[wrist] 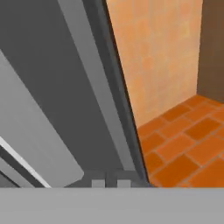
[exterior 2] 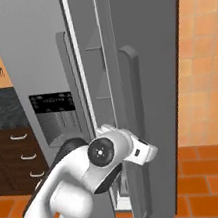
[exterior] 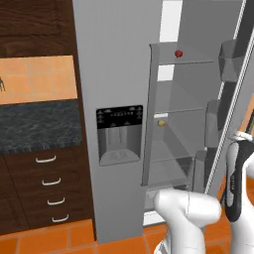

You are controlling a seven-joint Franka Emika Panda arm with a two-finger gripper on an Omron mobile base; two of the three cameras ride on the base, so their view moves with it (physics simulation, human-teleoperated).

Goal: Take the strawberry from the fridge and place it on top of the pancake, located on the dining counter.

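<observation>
Tiny roundish dark-red strawberry (exterior: 178, 53) sits on the top shelf inside the tall light-grey two-door fridge (exterior: 114, 74), upper centre-right of the left base view, right door swung open. A small yellowish-tan lump (exterior: 161, 122) lies on a lower shelf, mid-frame; not the target.

Handling, judged: the strawberry looks very light, soft and easily bruised, rounded so it may roll or squirt out of a hard pinch. Best taken across its widest middle with a gentle squeeze, jaws coming in level over the shelf; too little fruit for a deep grip.

Two-finger gripper (wrist: 111, 183) shows at the bottom centre of the hand view, its two small light-grey finger tips together, nothing between them. The hand looks along the grey edge of the open fridge door toward orange floor tiles. In the right base view the white arm's wrist is at lower centre, just beside the long vertical door handle (exterior 2: 137, 126); contact with the handle cannot be told.

Relative to the hand: the strawberry is well above it and deeper inside the fridge, well apart.
</observation>
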